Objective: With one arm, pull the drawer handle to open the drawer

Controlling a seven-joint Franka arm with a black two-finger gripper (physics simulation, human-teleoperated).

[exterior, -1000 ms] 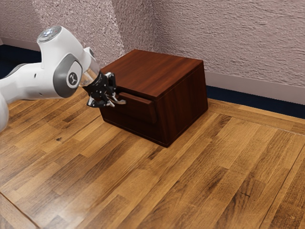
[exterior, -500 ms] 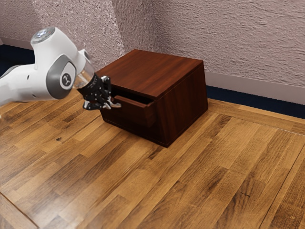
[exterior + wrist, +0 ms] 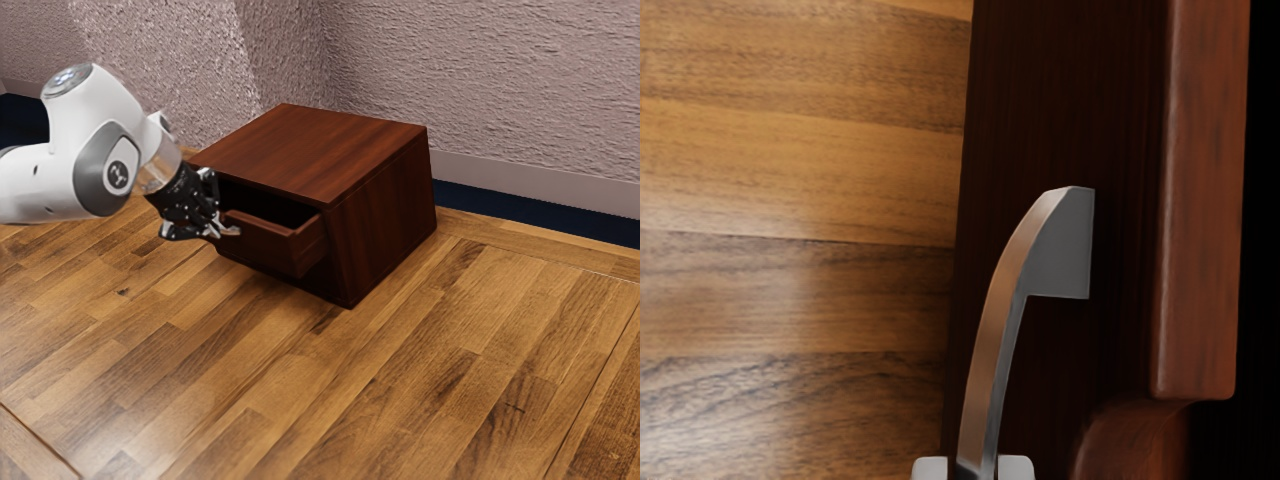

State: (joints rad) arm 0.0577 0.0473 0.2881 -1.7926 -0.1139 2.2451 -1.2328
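Note:
A dark wooden cabinet (image 3: 340,170) stands on the floor with its single drawer (image 3: 272,240) pulled partway out toward the exterior view's left. The black gripper (image 3: 214,229) sits at the drawer front, shut on the metal handle (image 3: 226,231). In the wrist view the curved grey handle (image 3: 1025,310) runs up from the hand against the dark drawer front (image 3: 1060,120), and the drawer's reddish top edge (image 3: 1205,190) lies beside it.
The wooden plank floor (image 3: 350,390) spreads out in front of and beside the cabinet. A textured wall (image 3: 480,70) with a pale baseboard runs behind it. My white arm (image 3: 70,165) comes in from the exterior view's left.
My hand has moved toward the exterior view's left with the handle in its grip, and the drawer has slid further out of the cabinet.

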